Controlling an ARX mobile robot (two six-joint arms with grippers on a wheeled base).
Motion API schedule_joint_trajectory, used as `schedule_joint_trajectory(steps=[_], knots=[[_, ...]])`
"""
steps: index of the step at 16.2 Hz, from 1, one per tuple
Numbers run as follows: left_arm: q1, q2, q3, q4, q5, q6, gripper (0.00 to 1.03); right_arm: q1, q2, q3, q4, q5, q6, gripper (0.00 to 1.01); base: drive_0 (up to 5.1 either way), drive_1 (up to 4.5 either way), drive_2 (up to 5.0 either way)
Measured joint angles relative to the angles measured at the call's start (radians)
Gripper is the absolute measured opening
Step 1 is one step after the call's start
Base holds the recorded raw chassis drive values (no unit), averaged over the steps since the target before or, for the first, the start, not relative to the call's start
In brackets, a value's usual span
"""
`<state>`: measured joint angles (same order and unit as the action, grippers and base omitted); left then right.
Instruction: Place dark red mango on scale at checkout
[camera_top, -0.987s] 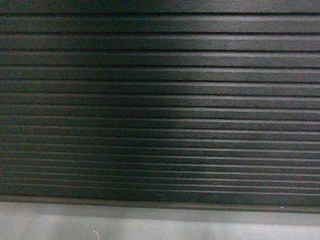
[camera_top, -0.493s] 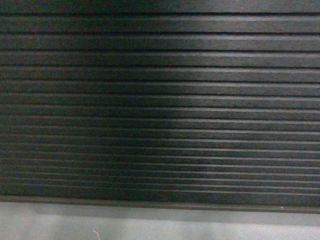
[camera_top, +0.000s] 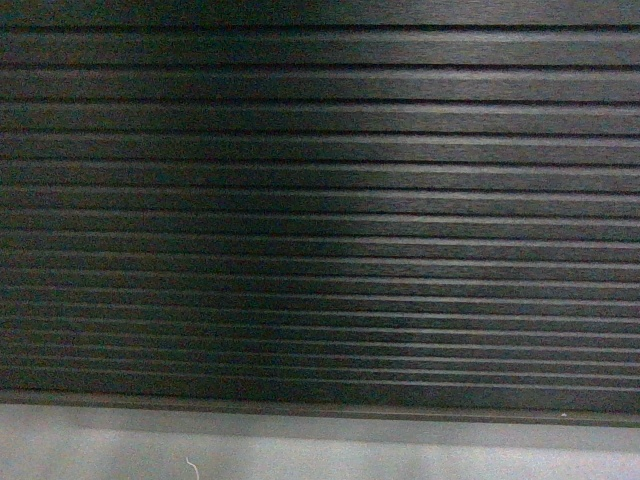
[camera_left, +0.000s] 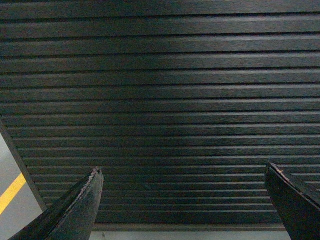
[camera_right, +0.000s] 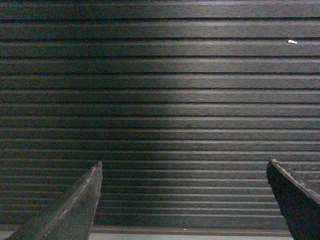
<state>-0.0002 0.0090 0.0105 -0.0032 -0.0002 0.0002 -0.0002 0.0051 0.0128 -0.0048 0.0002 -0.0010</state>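
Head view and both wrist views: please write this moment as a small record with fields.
facing: ribbed front panel of the dark checkout counter
floor: grey strip under the panel
yellow line: on the floor, left wrist view
left gripper: open, empty
right gripper: open, empty
mango: not in view
scale: not in view

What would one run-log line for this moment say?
view: checkout ribbed front panel fills every camera | left gripper: open, empty | right gripper: open, empty | mango: not in view | scale: not in view
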Motion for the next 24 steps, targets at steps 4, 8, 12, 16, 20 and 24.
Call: schedule_joint_trajectory(steps=[4, 8, 12, 16, 20, 24], knots=[[0.000, 0.000, 0.000, -0.003, -0.001, 0.000, 0.98, 0.000, 0.000, 0.000, -0.001, 0.000, 0.000, 0.98, 0.0, 0.00, 0.0], [0.000, 0.000, 0.000, -0.001, -0.001, 0.000, 0.98, 0.000, 0.000, 0.000, -0.001, -0.001, 0.001, 0.98, 0.0, 0.00, 0.0], [0.000, 0.000, 0.000, 0.000, -0.001, 0.000, 0.98, 0.000, 0.000, 0.000, 0.001, -0.001, -0.001, 0.98, 0.0, 0.00, 0.0], [0.000, 0.000, 0.000, 0.000, 0.000, 0.000, 0.98, 0.000, 0.000, 0.000, -0.001, 0.000, 0.000, 0.98, 0.0, 0.00, 0.0], [0.000, 0.000, 0.000, 0.000, -0.001, 0.000, 0.98, 0.000, 0.000, 0.000, 0.001, 0.000, -0.001, 0.98, 0.0, 0.00, 0.0], [0.000, 0.000, 0.000, 0.000, 0.000, 0.000, 0.98, 0.000, 0.000, 0.000, 0.002, 0.001, 0.001, 0.98, 0.0, 0.00, 0.0]])
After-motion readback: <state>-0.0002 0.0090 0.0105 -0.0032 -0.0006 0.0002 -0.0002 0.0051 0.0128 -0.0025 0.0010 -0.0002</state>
